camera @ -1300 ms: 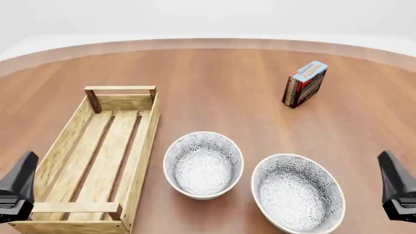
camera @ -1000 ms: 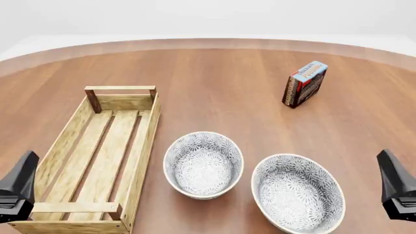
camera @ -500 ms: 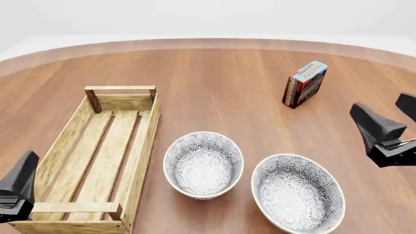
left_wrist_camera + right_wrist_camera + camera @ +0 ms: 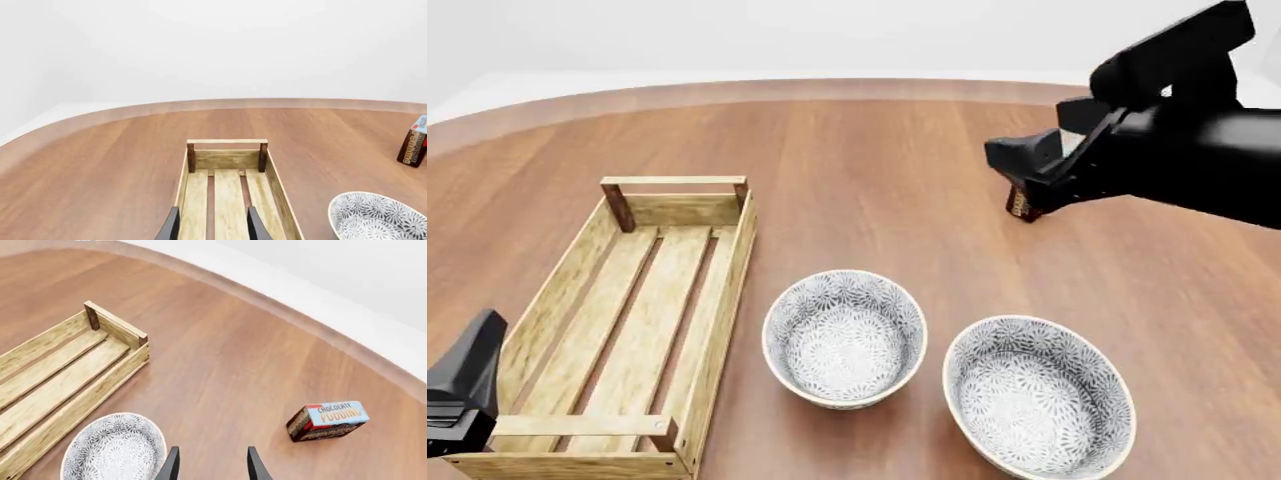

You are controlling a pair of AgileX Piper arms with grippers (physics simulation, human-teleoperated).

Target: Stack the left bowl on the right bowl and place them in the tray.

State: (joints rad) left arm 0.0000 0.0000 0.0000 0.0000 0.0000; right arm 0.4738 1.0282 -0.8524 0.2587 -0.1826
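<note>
Left bowl (image 4: 845,338) sat upright on the table (image 4: 881,170), near-centre, just right of the tray's (image 4: 627,320) right side wall; a narrow strip of table showed between them. Bowl was empty, speckled interior visible. Part of the same bowl appeared in the left wrist view (image 4: 377,217) and in the right wrist view (image 4: 117,450).

Right bowl (image 4: 1040,395) stood upright and empty to the right of and slightly nearer than the left bowl. The two rims were close together but apart. Neither bowl was stacked on the other; neither lay in the tray.

Tray lay on the left part of the table, long axis running near to far, slatted bottom bare, rail handles at the near and far ends.

Left gripper (image 4: 211,229) hung over the near end of the tray, its two fingers spread with a gap between them and nothing held. In the front view only a dark part of it showed at the near left edge (image 4: 465,385).

Right gripper (image 4: 209,464) was raised above the table on the far right side, fingers spread apart, nothing between them. In the front view the right arm (image 4: 1174,130) covered most of the small printed box (image 4: 1021,205); the right wrist view showed that box (image 4: 327,421) in full, lying on the table, lettered "CHOCOLATE PUDDING".
</note>
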